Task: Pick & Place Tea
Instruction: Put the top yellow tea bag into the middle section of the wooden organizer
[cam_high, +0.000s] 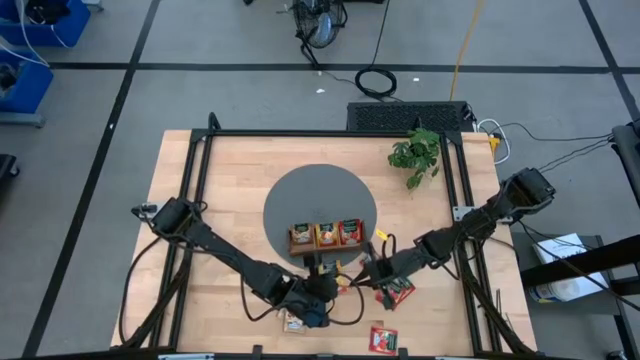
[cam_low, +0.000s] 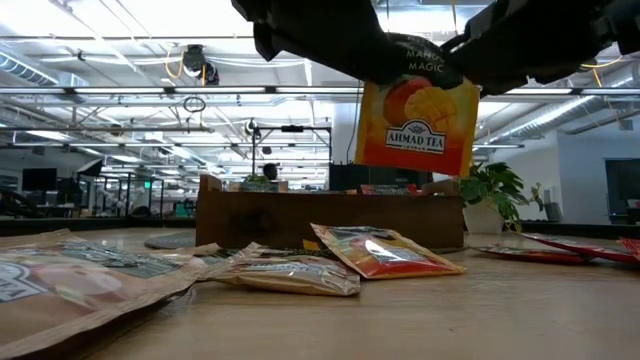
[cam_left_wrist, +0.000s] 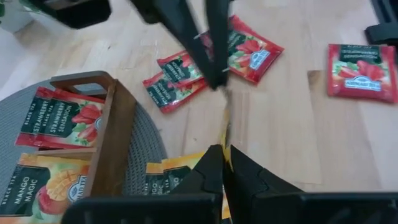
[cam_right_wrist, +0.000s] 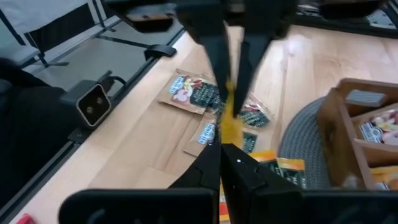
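Both hands meet just in front of the wooden tray (cam_high: 325, 236), clamped together on one orange-yellow mango tea packet (cam_low: 417, 125) lifted above the tabletop (cam_high: 230, 180). The left hand (cam_left_wrist: 222, 158) pinches one edge, the right hand (cam_right_wrist: 225, 150) the opposite edge. Below them lie red packets (cam_left_wrist: 180, 81) and beige-brown packets (cam_right_wrist: 189, 92).

High cam overhead, low cam table-level, wrist cams close on tray (cam_left_wrist: 112, 134)
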